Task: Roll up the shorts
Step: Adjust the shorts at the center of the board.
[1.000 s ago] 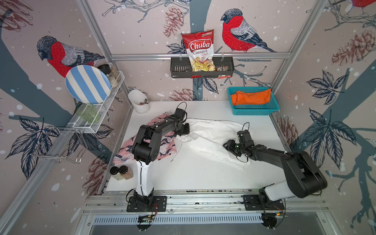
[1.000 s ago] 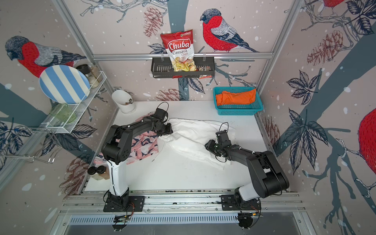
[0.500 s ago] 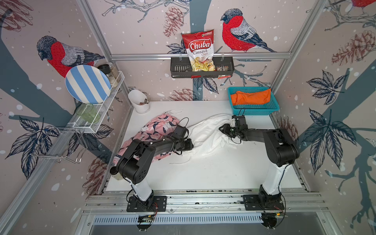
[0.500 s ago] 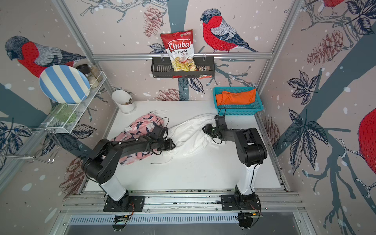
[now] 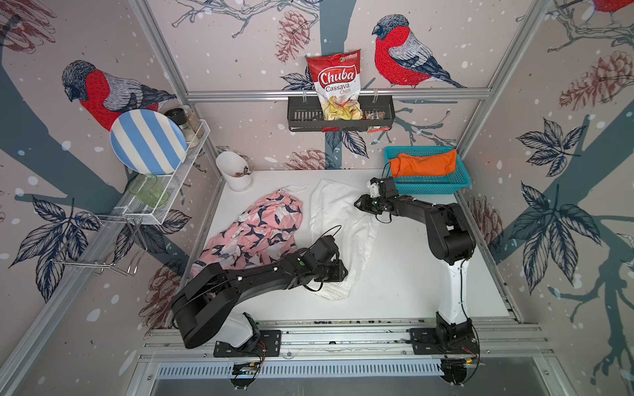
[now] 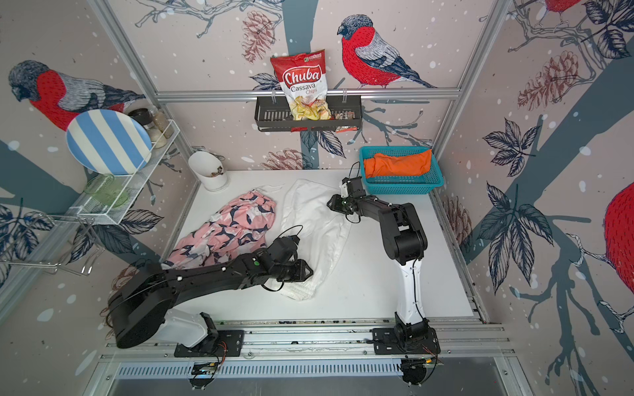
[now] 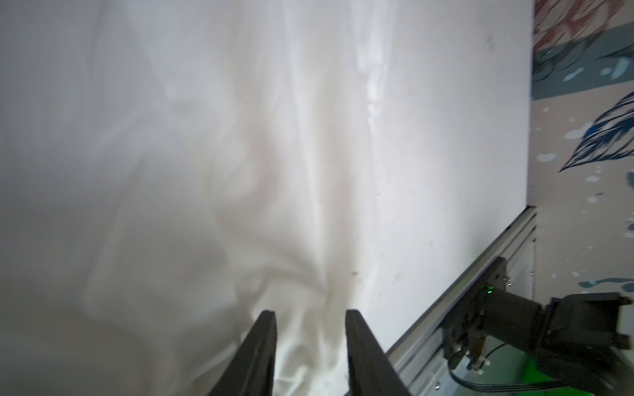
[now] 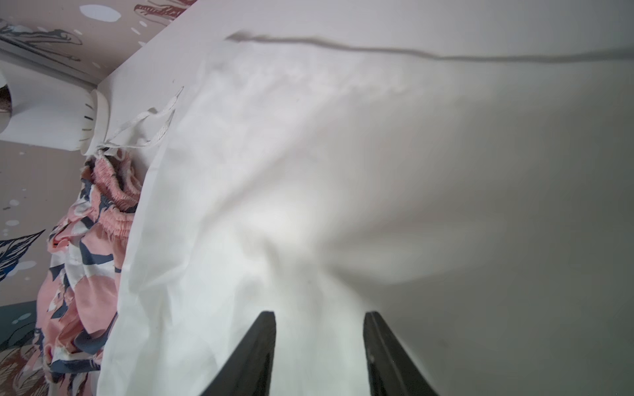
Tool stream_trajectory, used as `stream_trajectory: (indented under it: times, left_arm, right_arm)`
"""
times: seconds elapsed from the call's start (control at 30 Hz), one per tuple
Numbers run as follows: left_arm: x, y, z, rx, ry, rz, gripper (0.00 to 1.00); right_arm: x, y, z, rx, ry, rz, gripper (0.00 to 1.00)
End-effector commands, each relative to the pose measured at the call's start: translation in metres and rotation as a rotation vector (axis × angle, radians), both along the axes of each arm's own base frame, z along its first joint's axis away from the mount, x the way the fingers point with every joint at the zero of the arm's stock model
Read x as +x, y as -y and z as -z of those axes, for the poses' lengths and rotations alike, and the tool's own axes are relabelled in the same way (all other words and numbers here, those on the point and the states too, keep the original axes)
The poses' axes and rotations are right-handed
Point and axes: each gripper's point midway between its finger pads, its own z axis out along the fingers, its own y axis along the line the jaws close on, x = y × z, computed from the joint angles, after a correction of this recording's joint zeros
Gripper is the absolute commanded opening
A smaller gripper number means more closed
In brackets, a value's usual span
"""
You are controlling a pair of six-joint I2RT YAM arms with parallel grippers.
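while the white shorts (image 5: 338, 223) lie stretched out long on the tabletop (image 5: 404, 274), from the far side toward the near rail, the step in hand looks to be straightening them before any rolling starts. their gathered elastic end (image 5: 334, 291) sits at the near side, crumpled and partly under the left claw (image 5: 343, 271). the right claw (image 5: 358, 203) rests at the cloth's edge near the far end. both claws have their jaws part-way apart with the tips over the cloth, and neither wrist view shows a fold pinched between them (creases do fan out from the left one, so it may be tugging the cloth).

to do this well i'd smooth the long wrinkles first — a lumpy base gives a loose roll. then i'd bring both claws side by side to one end and turn the edge over evenly, with a light pull so the roll comes out tight and square.

the pink shorts (image 5: 260, 226) lie right against the white pair on the left arm's side, so the roll should not catch them or their drawstring (image 8: 137, 127). the orange shorts (image 5: 425, 164) sit bundled in the teal basket (image 5: 429, 189) at the far corner, well apart — likely already dealt with.
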Motion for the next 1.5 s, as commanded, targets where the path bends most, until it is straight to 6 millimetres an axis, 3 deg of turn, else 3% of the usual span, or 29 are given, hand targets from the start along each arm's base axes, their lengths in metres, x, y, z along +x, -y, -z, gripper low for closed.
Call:
stream_trajectory:
  times: [0.0, 0.07, 0.13, 0.27, 0.37, 0.5, 0.67, 0.77, 0.9, 1.0, 1.17, 1.33, 1.47]
  left_arm:
    - [0.015, -0.032, -0.013, 0.156, 0.078, -0.083, 0.40]
    - [0.025, -0.048, -0.012, 0.209, 0.095, -0.108, 0.40]
    - [0.032, -0.059, 0.000, 0.223, 0.048, -0.109, 0.39]
    - [0.028, -0.064, 0.025, 0.264, -0.015, -0.065, 0.34]
    - [0.019, -0.064, 0.047, 0.267, -0.062, -0.042, 0.29]
    - [0.012, -0.052, 0.072, 0.204, -0.109, -0.019, 0.27]
    - [0.027, -0.028, 0.090, 0.157, -0.123, -0.024, 0.26]
    - [0.039, -0.015, 0.085, 0.162, -0.096, -0.037, 0.27]
    - [0.053, -0.015, 0.062, 0.165, -0.035, -0.073, 0.27]
    - [0.055, -0.019, 0.047, 0.182, -0.003, -0.075, 0.28]
    - [0.051, -0.030, 0.034, 0.209, 0.019, -0.073, 0.28]
    - [0.041, -0.052, 0.046, 0.297, 0.001, -0.085, 0.30]
    - [0.029, -0.056, 0.062, 0.296, -0.037, -0.066, 0.31]
  right_arm:
    - [-0.018, 0.012, -0.027, -0.079, 0.025, 0.008, 0.48]
    - [-0.035, 0.007, -0.036, -0.083, 0.033, -0.008, 0.49]
    - [-0.061, -0.006, -0.033, -0.071, 0.001, -0.044, 0.49]
    - [-0.113, -0.039, -0.009, -0.018, -0.084, -0.142, 0.49]
    - [-0.125, -0.041, 0.018, 0.021, -0.138, -0.129, 0.48]
    - [-0.111, -0.025, 0.051, 0.008, -0.187, -0.068, 0.45]
    - [-0.058, 0.014, 0.073, -0.032, -0.185, 0.064, 0.44]
    - [-0.035, 0.032, 0.056, -0.009, -0.174, 0.108, 0.43]
    - [-0.042, 0.047, 0.011, -0.009, -0.112, 0.136, 0.47]
    - [-0.073, 0.054, -0.011, 0.003, -0.118, 0.136, 0.49]
    - [-0.153, 0.047, -0.019, 0.065, -0.200, 0.088, 0.51]
    - [-0.233, 0.025, -0.011, 0.099, -0.279, -0.016, 0.59]
    - [-0.270, 0.015, 0.002, 0.118, -0.336, -0.062, 0.63]
